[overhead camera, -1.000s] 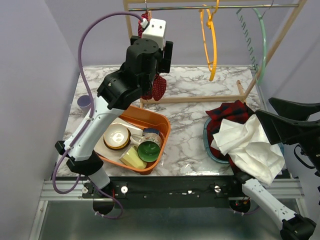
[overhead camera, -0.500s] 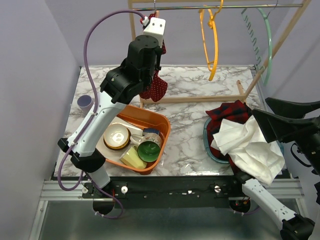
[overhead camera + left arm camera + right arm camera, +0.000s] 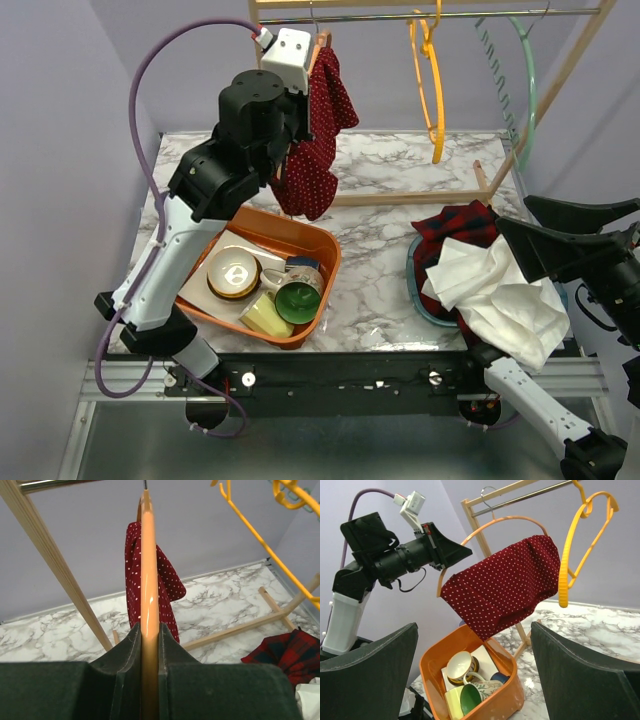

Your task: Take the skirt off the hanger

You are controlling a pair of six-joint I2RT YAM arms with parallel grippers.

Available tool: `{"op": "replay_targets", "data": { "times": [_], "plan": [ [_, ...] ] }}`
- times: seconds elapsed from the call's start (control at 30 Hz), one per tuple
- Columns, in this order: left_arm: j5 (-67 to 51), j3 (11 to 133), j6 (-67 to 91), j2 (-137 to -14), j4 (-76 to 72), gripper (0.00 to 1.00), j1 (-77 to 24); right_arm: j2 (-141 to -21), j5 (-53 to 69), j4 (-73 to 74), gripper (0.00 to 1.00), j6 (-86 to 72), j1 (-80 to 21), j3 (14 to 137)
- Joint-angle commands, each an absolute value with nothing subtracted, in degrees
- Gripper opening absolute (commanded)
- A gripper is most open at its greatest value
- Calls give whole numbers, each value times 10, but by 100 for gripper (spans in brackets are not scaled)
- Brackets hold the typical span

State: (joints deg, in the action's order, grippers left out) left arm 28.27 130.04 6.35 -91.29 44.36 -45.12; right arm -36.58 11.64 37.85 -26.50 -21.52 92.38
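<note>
The skirt [image 3: 315, 150] is dark red with white dots and hangs on a pale orange hanger [image 3: 149, 580] from the rail at the back left. My left gripper [image 3: 149, 627] is shut on the hanger's near end, and the bar runs straight up between its jaws. In the right wrist view the skirt [image 3: 505, 587] drapes broadside over the hanger [image 3: 495, 521], with the left gripper [image 3: 462, 555] at its left tip. My right gripper [image 3: 515, 215] stands open at the right, apart from the skirt, with nothing between its fingers [image 3: 370, 665].
An orange bin [image 3: 320, 250] with cups and a bowl sits below the skirt. A yellow hanger [image 3: 428, 90] and a green hanger [image 3: 525, 80] hang on the same wooden rack [image 3: 400, 197]. A basket of plaid and white cloth [image 3: 480, 280] lies under my right arm.
My left gripper has closed on the hanger. The hanger has turned and the skirt now hangs more spread out.
</note>
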Motion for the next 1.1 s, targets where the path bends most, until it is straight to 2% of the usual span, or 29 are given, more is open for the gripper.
{"op": "replay_targets", "data": {
  "times": [0.0,0.23,0.47,0.9,1.07],
  "plan": [
    [234,1315,65,-868,413,0,-451,-365,128,395,100,-258,-214,919],
    [185,1304,83,-843,420,0,-452,-375,147,424,97,-248,-215,911],
    [173,1232,55,-791,333,0,-452,-382,169,435,96,-246,-215,911],
    [166,1261,51,-799,307,0,-451,-387,180,444,96,-242,-214,927],
    [141,1230,77,-764,324,0,-452,-396,206,445,93,-248,-215,919]
  ]
}}
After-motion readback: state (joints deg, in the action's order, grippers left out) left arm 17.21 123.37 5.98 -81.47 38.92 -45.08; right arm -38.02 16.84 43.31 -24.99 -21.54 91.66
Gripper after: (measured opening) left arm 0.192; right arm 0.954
